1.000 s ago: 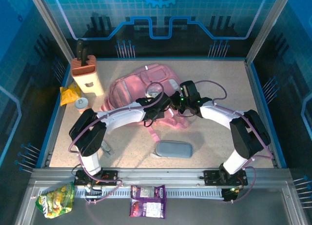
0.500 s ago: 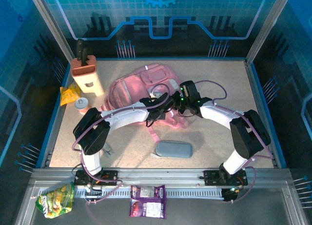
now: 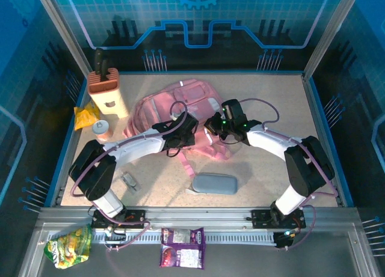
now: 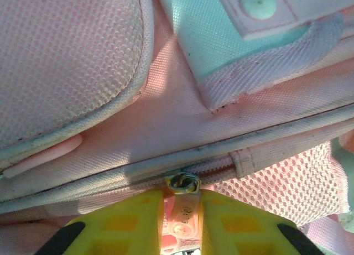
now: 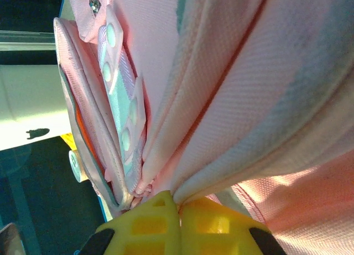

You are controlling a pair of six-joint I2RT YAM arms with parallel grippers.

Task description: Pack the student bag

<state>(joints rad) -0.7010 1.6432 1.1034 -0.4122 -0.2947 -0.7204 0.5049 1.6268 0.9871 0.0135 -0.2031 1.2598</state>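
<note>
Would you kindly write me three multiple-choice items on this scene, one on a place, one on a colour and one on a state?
1. Where does the grey oblong pencil case lie?
A. On the table, on the near side of the large soft pink fabric backpack
B. On top of the backpack
C. Against the far wall

2. What colour are the right pincer's fingers?
A. Green
B. Yellow
C. White

3. What state is the right pincer in?
A. Wide open above the table
B. Shut on the pencil case
C. Shut on a fold of the backpack

Answers:
1 A, the case lies on bare table nearer the camera than the backpack.
2 B, the right wrist view shows yellow fingers.
3 C, the fingers meet with pink fabric pinched between them.
</note>
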